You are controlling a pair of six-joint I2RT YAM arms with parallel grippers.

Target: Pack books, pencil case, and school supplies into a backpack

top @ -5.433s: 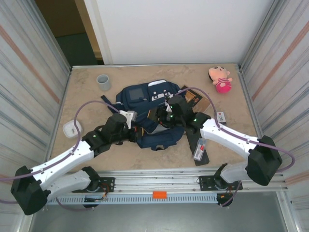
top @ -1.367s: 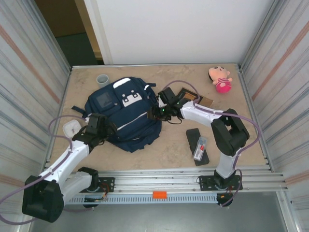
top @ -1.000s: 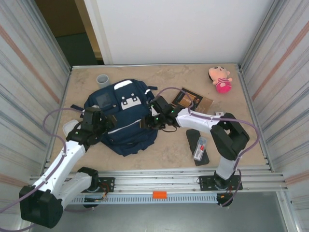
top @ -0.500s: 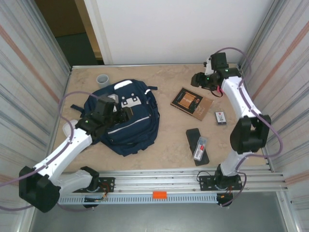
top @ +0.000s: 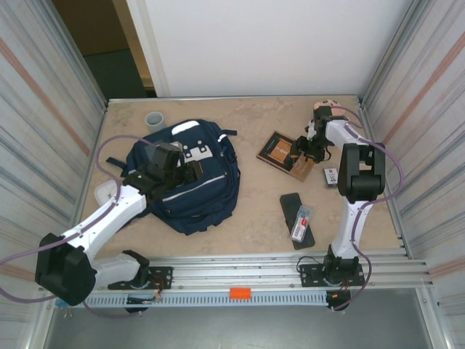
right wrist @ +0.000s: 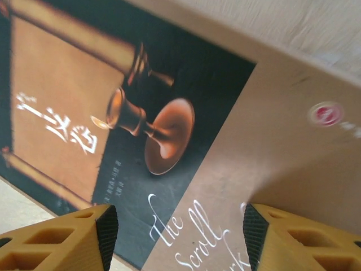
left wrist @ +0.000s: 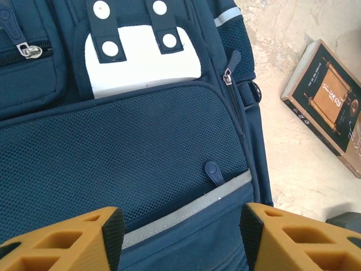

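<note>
Between the fingers (left wrist: 67, 243) of the left end effector (left wrist: 180, 240), which stand wide apart and grip nothing, lies the mesh front pocket of the navy backpack (left wrist: 141, 141). A small zip pull (left wrist: 212, 170) sits just ahead of the gap, above a light grey strip (left wrist: 192, 204) that crosses the fabric. Farther ahead of the fingertips is a white patch (left wrist: 141, 65) with two studded navy tabs over it. Off to this end effector's right, clear of the backpack, the book (left wrist: 330, 101) lies flat on the desk (left wrist: 282, 39).

The right end effector (right wrist: 177, 237) hangs close over that same book, its fingers also spread wide and closed on nothing. The dark cover, with an orange panel and a goblet picture, fills the space below and ahead of them.

From above, the pencil case (top: 292, 207) lies on the desk on the base side of the right end effector, well apart from it. The whitish school supplies packet (top: 301, 224) rests on its near end. A grey cup (top: 155, 121) stands beyond the backpack, far from the left end effector.
</note>
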